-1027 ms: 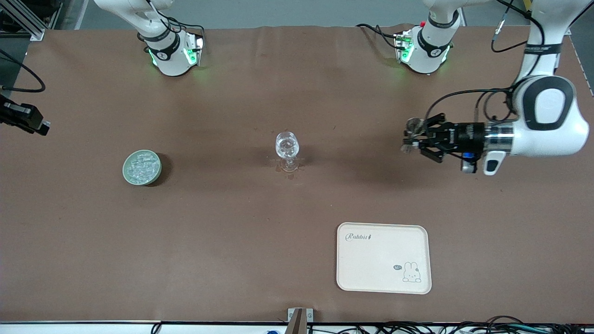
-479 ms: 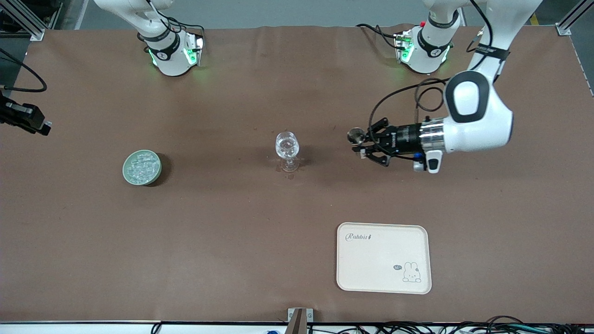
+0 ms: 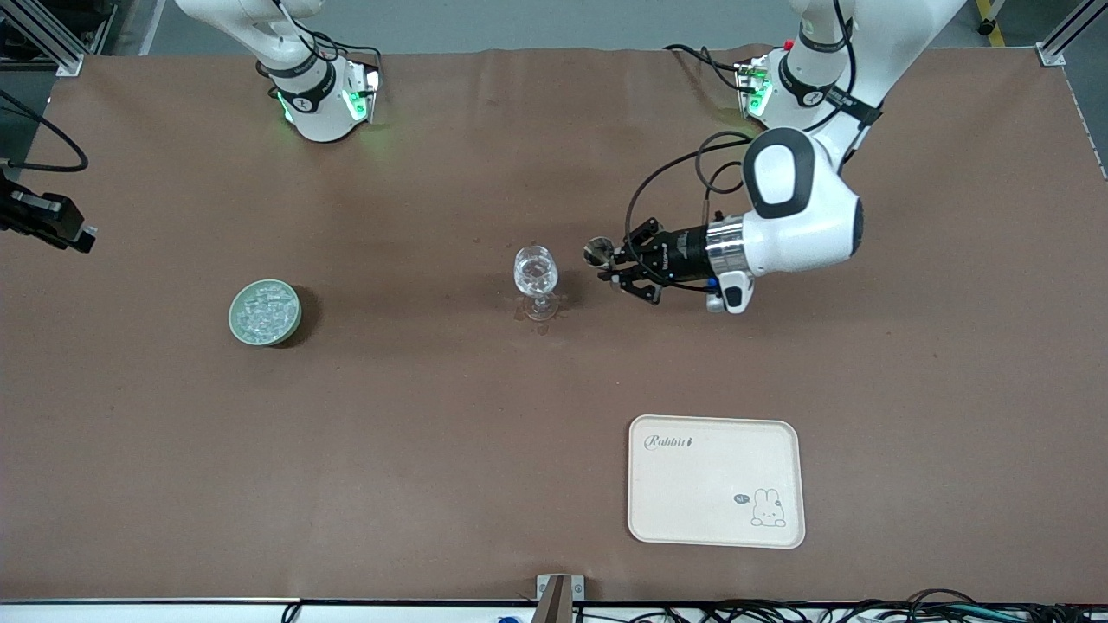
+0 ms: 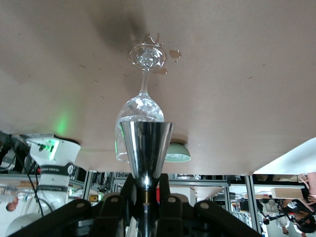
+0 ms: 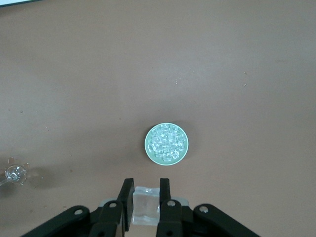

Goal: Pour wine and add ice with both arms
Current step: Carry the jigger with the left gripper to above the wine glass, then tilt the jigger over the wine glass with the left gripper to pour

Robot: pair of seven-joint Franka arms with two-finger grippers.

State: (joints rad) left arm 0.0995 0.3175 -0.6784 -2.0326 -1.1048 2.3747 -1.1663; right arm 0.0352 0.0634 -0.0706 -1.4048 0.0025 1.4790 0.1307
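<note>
While the left gripper [image 3: 611,270] hangs just beside the stemmed glass [image 3: 537,281] toward the left arm's end of the table, its fingers are clamped on the stem of a small metal measuring cup [image 3: 595,252] (a shiny cone in the left wrist view [image 4: 146,150]). The glass stands upright mid-table, clear cubes inside, wet spots by its foot. The ice [image 3: 264,310] fills a pale green bowl [image 3: 235,322] toward the right arm's end. High over that bowl, the right gripper [image 5: 144,203] pinches one clear ice cube [image 5: 145,206]. A cream tray [image 3: 716,481] lies nearer the front camera.
</note>
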